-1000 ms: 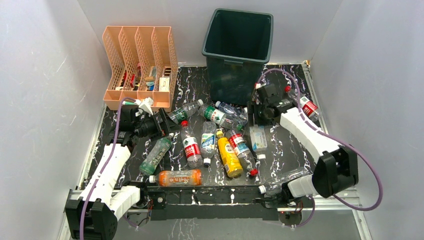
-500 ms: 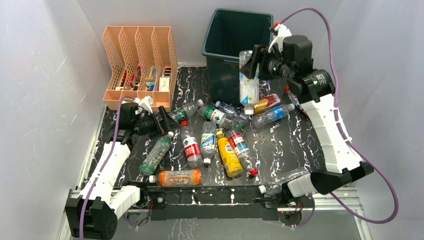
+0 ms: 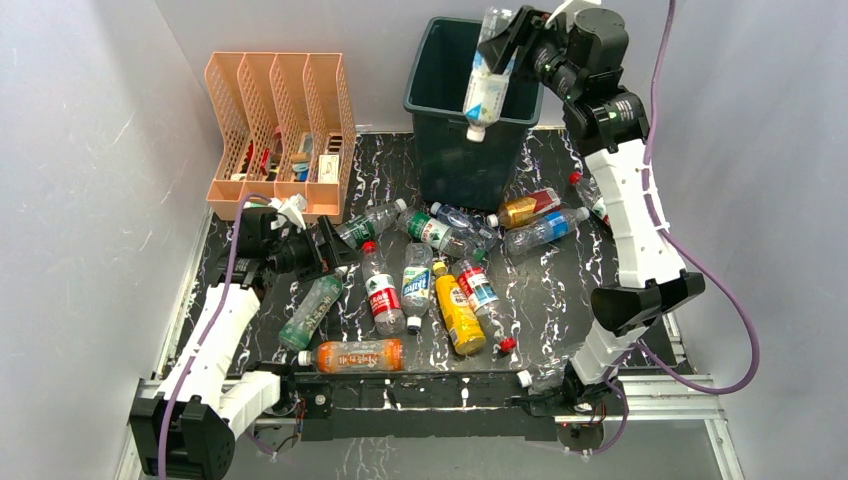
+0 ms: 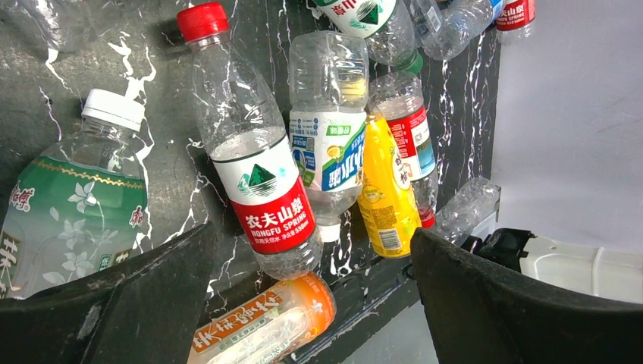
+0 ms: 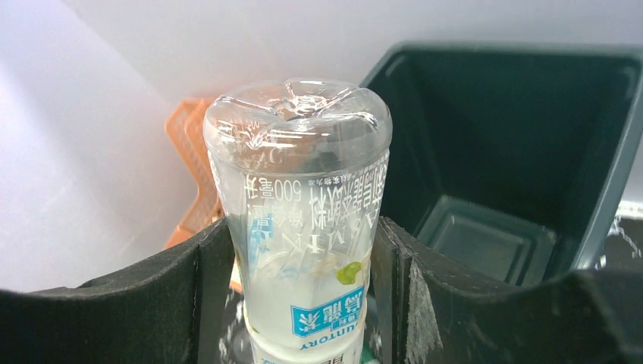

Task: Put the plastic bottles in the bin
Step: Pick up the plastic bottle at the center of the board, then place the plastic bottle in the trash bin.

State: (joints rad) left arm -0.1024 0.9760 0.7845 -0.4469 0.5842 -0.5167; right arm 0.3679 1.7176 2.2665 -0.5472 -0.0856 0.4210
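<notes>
Right hand [image 3: 507, 45] is clamped on a clear bottle [image 3: 483, 85] with a blue-and-white label, one finger on each side of its body near the base. The bottle hangs cap-down and slightly tilted, lifted well off the worktop [image 3: 575, 290]. From above it overlaps the open mouth and near rim of the bin [image 3: 455, 165], and the right wrist view shows the bin's dark interior just beyond and to one side of the bottle. The bin stands at the far edge of the worktop, about midway along it. The other bottles lie on their sides between the bin and the near edge: an amber bottle [image 3: 528, 207] and a blue-labelled bottle [image 3: 545, 230] just off the bin's front right corner, a yellow bottle [image 3: 460, 315] and a red-labelled bottle [image 3: 383, 295] in the middle, a green-labelled bottle [image 3: 312, 310] nearer the left edge, and an orange bottle [image 3: 355, 354] along the near edge. Left hand [image 3: 335, 245] sits low toward the left edge, spread wide and gripping nothing — its wrist view looks down on the red-labelled bottle between the fingers. A peach file organizer [image 3: 280, 130] fills the far left corner.
</notes>
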